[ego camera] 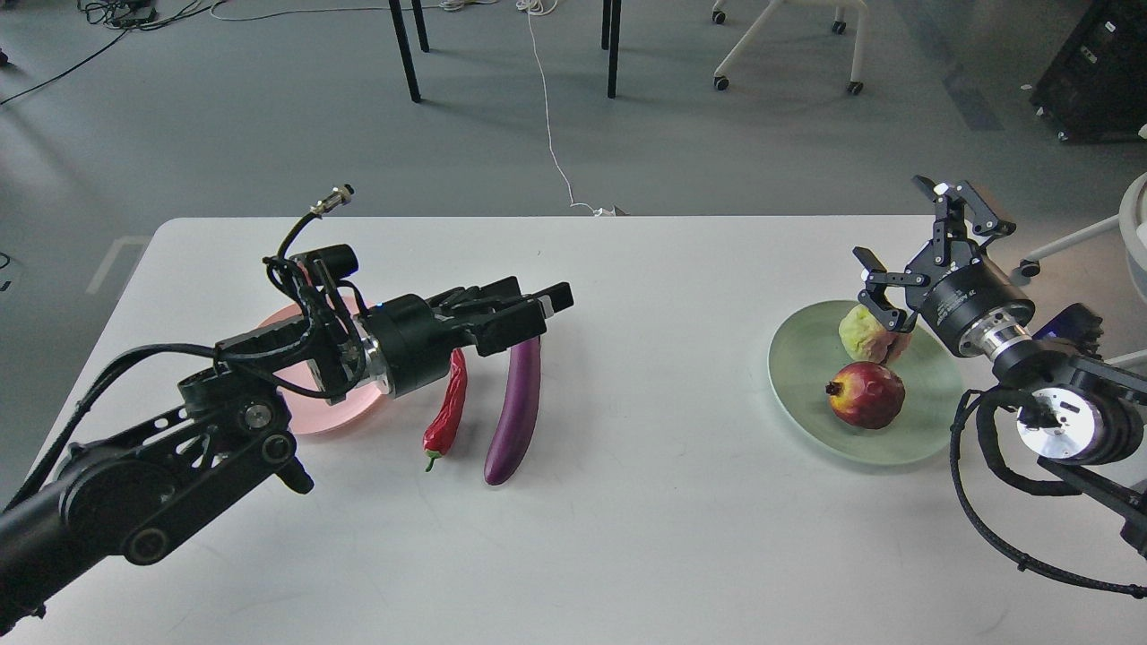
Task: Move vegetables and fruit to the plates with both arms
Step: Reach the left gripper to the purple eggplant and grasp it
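The purple eggplant [515, 417] and the red chili [448, 408] lie side by side on the white table, left of centre. My left gripper [536, 313] reaches in from the left and hovers over the eggplant's far end, hiding it; its fingers look apart and hold nothing. The pink plate [309, 419] lies behind my left wrist, mostly hidden. The red pomegranate [867, 394] and the yellow-green fruit [858, 330] sit on the green plate [802, 408] at the right. My right gripper [923, 237] is open and empty, above the plate's far right side, just beyond the yellow-green fruit.
The white table [681, 537] ends at a far edge behind both grippers. On the floor beyond it are dark table legs [403, 49], a white cable [551, 134], a chair base [780, 36] and a black case [1098, 72] at the far right.
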You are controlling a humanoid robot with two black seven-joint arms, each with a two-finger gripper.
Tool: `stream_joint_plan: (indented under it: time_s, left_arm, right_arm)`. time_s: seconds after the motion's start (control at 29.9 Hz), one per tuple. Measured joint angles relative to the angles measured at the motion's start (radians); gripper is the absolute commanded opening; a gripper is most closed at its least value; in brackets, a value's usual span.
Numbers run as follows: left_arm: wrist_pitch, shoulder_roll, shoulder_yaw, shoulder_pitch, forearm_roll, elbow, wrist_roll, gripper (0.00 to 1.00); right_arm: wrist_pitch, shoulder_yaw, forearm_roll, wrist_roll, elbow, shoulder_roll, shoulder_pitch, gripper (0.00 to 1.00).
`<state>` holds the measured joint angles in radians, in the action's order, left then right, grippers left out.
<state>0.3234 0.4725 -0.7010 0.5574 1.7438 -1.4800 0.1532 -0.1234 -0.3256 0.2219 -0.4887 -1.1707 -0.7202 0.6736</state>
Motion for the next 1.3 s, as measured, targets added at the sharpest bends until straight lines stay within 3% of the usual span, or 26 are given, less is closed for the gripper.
stream_joint_plan:
  time_s: [0.07,0.13,0.23,0.37,0.74,1.3]
  left_arm:
    - [0.103,-0.011,0.026,0.087,0.070,0.032,-0.038,0.98]
    - [0.148,-0.037,0.078,0.186,0.103,0.074,-0.075,0.98]
    - [0.163,-0.080,0.212,0.314,0.114,0.146,-0.120,0.98]
    - [0.165,-0.139,0.361,0.409,0.115,0.253,-0.140,0.98]
    - [0.165,-0.216,0.485,0.421,0.112,0.463,-0.147,0.98]
    - [0.165,-0.265,0.512,0.405,0.102,0.541,-0.171,0.95]
  right_arm:
    - [-0.002,-0.006,0.002,0.000,0.004,-0.006,-0.002,0.98]
    - [-0.003,-0.009,0.002,0.000,0.004,-0.007,-0.003,0.98]
    - [-0.002,-0.009,0.002,0.000,0.004,-0.010,-0.003,0.98]
    - [0.000,-0.009,0.002,0.000,0.001,-0.019,-0.007,0.98]
    - [-0.004,-0.006,-0.004,0.000,-0.012,-0.073,-0.015,0.98]
    - [-0.004,0.000,-0.008,0.000,-0.014,-0.069,-0.023,0.98]
